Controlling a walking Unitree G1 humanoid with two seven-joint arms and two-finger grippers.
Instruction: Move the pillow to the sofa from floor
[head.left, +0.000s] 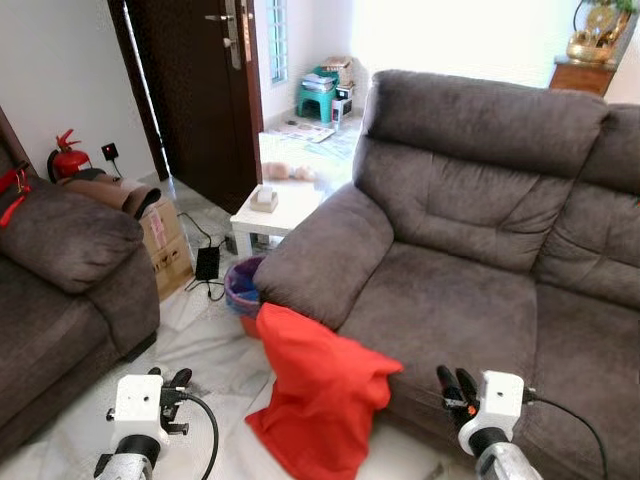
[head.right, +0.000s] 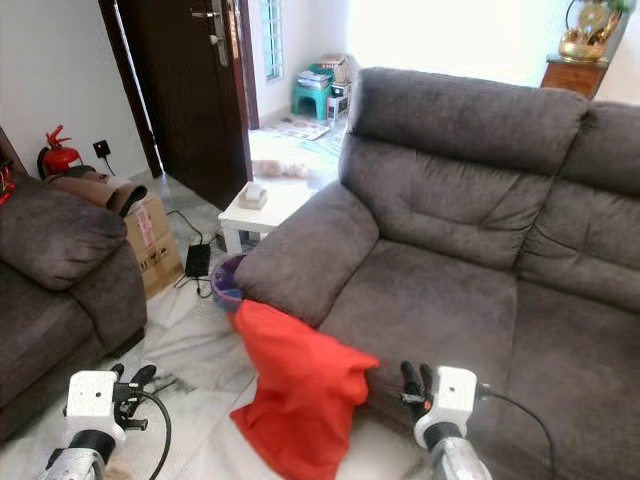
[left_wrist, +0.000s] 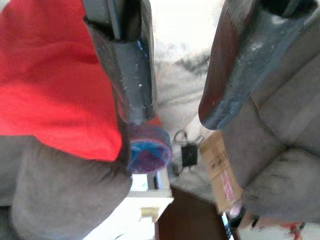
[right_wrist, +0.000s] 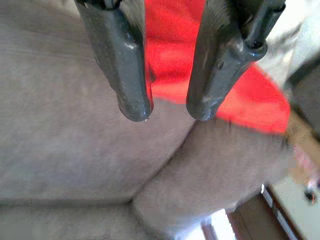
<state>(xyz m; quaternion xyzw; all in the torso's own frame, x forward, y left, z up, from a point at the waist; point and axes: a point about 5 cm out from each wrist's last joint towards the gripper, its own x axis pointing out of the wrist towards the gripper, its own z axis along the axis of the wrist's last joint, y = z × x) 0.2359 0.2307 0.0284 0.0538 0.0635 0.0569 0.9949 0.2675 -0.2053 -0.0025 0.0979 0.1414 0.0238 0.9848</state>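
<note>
Head cams give me the whole room; my wrist cams catch fingers and fabric up close. The red pillow (head.left: 322, 390) is limp, crumpled cloth slumped on the marble floor (head.left: 215, 350), leaning against the fuzzy grey sofa (head.left: 470, 250). Left gripper (left_wrist: 172, 112) and right gripper (right_wrist: 167, 107) both hang spread, holding nothing.
</note>
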